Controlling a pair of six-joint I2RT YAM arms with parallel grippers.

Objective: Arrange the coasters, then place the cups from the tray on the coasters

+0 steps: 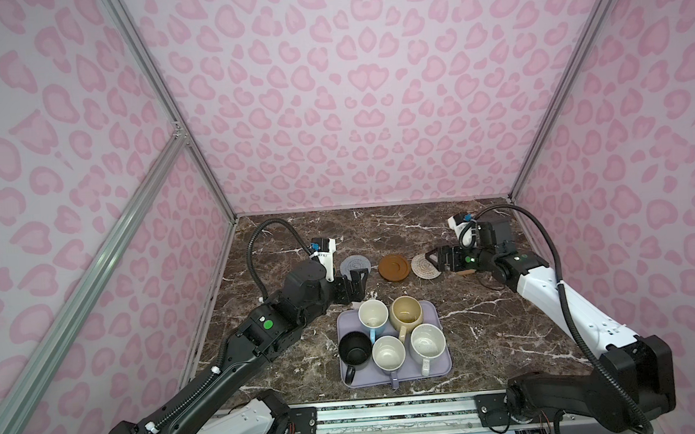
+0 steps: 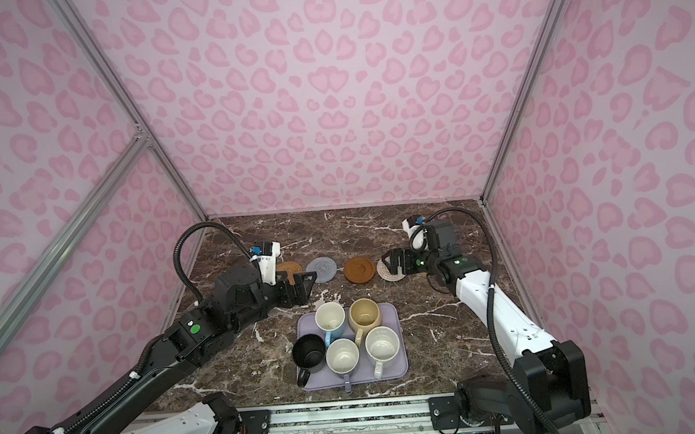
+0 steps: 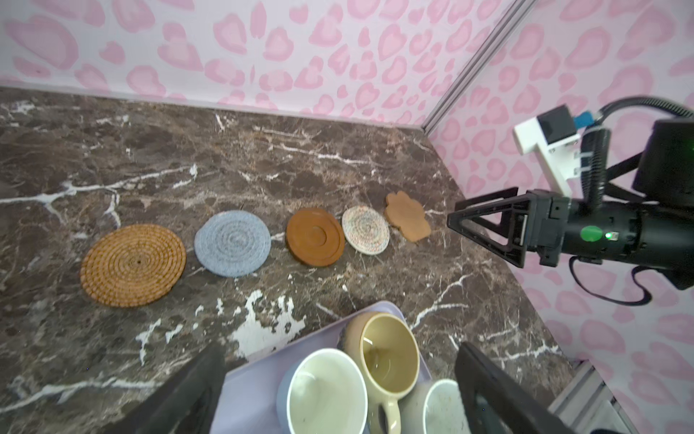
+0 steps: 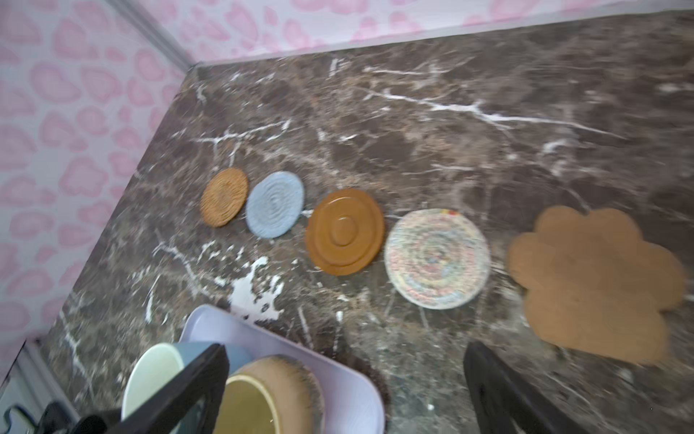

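starting on the cups [image 1: 428, 343]: coasters [image 3: 233, 242] lie in a row, left hand [image 1: 360, 283] and right hand [image 1: 433, 261] both released, empty; lift the blue cup [image 1: 371, 313] straight up, clear of neighbours.

The dark brown white-veined counter [image 3: 263, 158] looks like polished marble, smooth with a faint sheen. The orange round coaster [image 3: 133, 265] is coiled, ribbed, rattan-like fibre. The blue-grey round coaster [image 3: 233, 243] and the cream round coaster [image 3: 365, 230] are soft, matt coiled cord, the cream one flecked with colour. The brown disc coaster [image 3: 314, 237] looks like smooth turned wood with a satin finish. The tan flower-shaped coaster [image 3: 407, 217] is flat, matt and cork-like. The lavender rectangular tray [image 1: 440, 369] looks like matt plastic or silicone. The pale yellow mug [image 3: 390, 360] is glossy glazed ceramic with a rough, speckled brown band outside; the black mug [image 1: 355, 350] looks matt. The silver diagonal frame rail [image 1: 74, 305] is brushed metal.
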